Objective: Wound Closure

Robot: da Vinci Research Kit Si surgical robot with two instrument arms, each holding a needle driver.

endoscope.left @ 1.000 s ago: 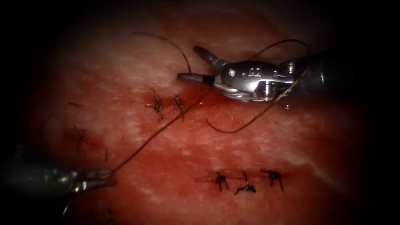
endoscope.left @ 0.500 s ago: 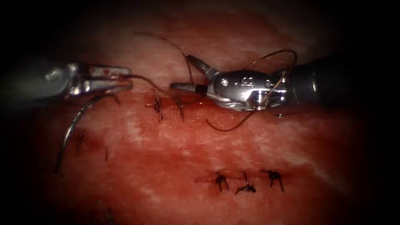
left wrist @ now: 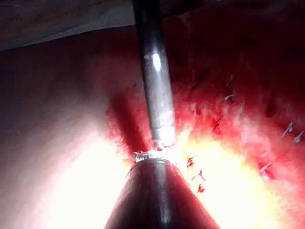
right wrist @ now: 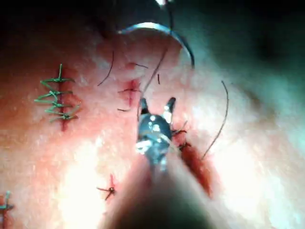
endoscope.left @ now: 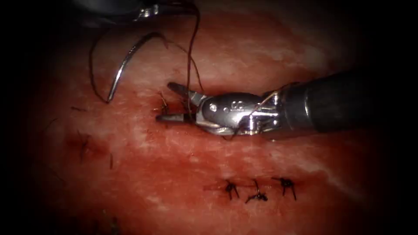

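Glistening red pork-belly tissue point(endoscope.left: 183, 165) spreads under both tools, its short dark cut point(endoscope.left: 174, 109) already crossed by dark stitches. Over that cut the right arm's silver wristed tool point(endoscope.left: 172, 102) spreads empty jaws wide around a taut, near-vertical dark thread point(endoscope.left: 190, 56). That strand climbs to the left arm's tool point(endoscope.left: 150, 9), nearer the free-hanging curved steel needle point(endoscope.left: 126, 63) up-left of the cut; whether its jaws grip, I cannot tell.
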